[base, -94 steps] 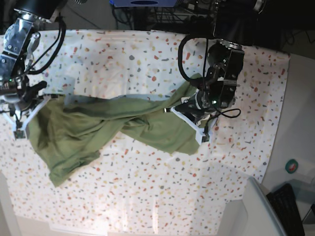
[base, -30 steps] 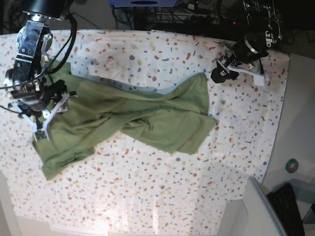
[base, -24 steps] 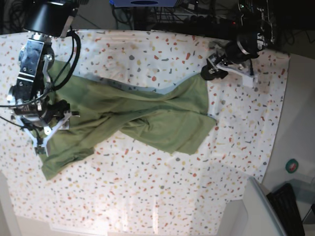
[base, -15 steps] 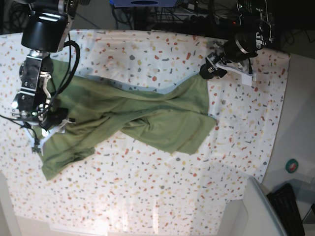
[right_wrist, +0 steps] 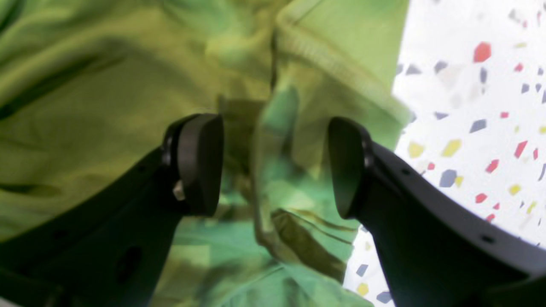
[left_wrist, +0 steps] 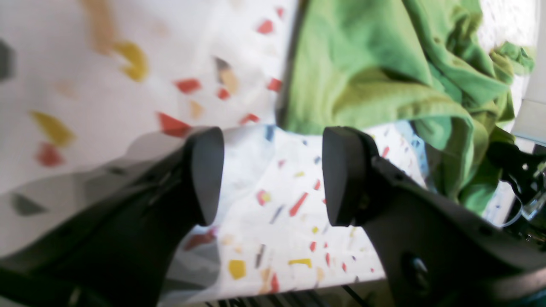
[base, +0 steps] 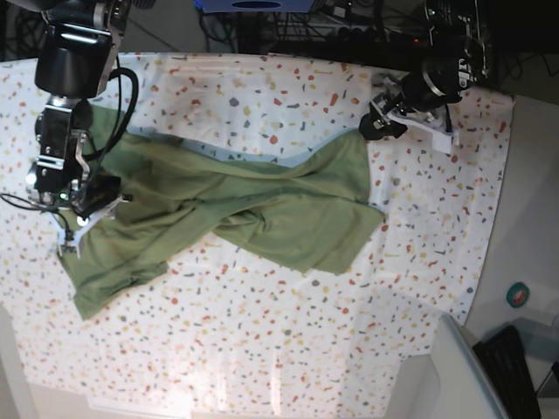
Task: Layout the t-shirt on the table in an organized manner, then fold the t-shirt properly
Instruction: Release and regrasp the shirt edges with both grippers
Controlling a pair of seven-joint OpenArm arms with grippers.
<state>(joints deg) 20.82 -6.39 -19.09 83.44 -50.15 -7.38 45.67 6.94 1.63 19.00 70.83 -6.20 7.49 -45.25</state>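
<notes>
The olive-green t-shirt [base: 262, 209] lies crumpled and twisted across the table [base: 262, 349], stretched from the left edge toward the upper right. My left gripper [base: 377, 127] is open just off the shirt's upper-right corner. In the left wrist view its fingertips [left_wrist: 273, 175] frame bare speckled cloth, with the t-shirt [left_wrist: 371, 72] edge just beyond them. My right gripper [base: 70, 236] is low over the shirt's left end. In the right wrist view it [right_wrist: 273, 166] stands open, with a rumpled fold and hem of the t-shirt [right_wrist: 106, 106] between and under the pads.
A plain grey bin [base: 454, 375] sits off the table's front right corner, with a dark keyboard-like object [base: 511, 367] and a small teal disc [base: 518, 295] beside it. Cables and dark equipment [base: 288, 26] line the far edge.
Three seconds ago both grippers were at the shirt's ends; the shirt now lies loose. Over the last second the right arm dropped onto the shirt's left end, and the left gripper edged away from its upper-right corner.
</notes>
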